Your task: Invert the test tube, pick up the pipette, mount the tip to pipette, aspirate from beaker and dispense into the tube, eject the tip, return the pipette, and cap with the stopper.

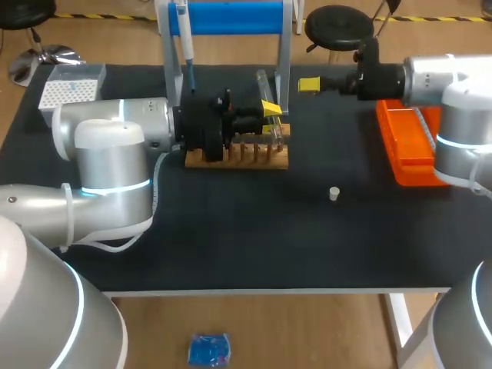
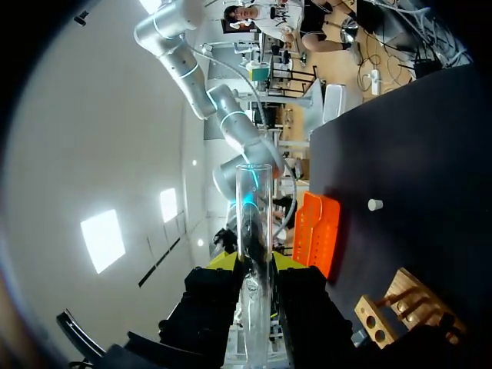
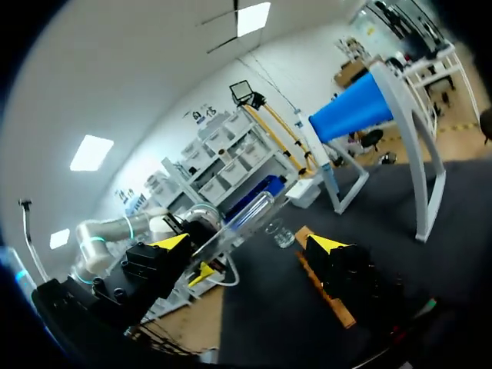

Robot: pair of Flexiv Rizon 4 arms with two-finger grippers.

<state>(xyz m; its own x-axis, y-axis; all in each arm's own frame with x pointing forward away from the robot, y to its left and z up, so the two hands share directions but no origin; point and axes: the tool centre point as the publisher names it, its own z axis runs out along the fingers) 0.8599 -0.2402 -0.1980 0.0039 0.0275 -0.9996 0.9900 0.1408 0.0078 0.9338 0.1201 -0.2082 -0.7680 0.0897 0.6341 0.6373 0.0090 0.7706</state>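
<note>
Now our left hand [image 1: 270,114] is clenched on the test tube [image 1: 263,83], right over the wooden rack [image 1: 237,156] near the middle of the black surface [image 1: 254,238]. In the left wrist view the clear tube [image 2: 254,223] runs out between the two yellow-tipped fingers [image 2: 223,261], which press it from both sides. We cannot tell whether its lower end touches the rack.

Our right hand [image 1: 309,84] hangs just beyond the rack's end on our right arm's side, released, its fingers [image 3: 171,243] spread wide with nothing between them.

Behind the rack stands a blue and grey frame [image 1: 231,17], and the pipette [image 1: 184,46] hangs from it. A small clear beaker [image 3: 281,233] sits by the rack's end on our left arm's side. The white stopper [image 1: 334,193] stands alone in front of the rack, toward our right arm's side and apart from it. Farther out on that side lies an orange tray. Well away from the rack on our left arm's side sits a white perforated box [image 1: 73,91], at the surface's back corner.
</note>
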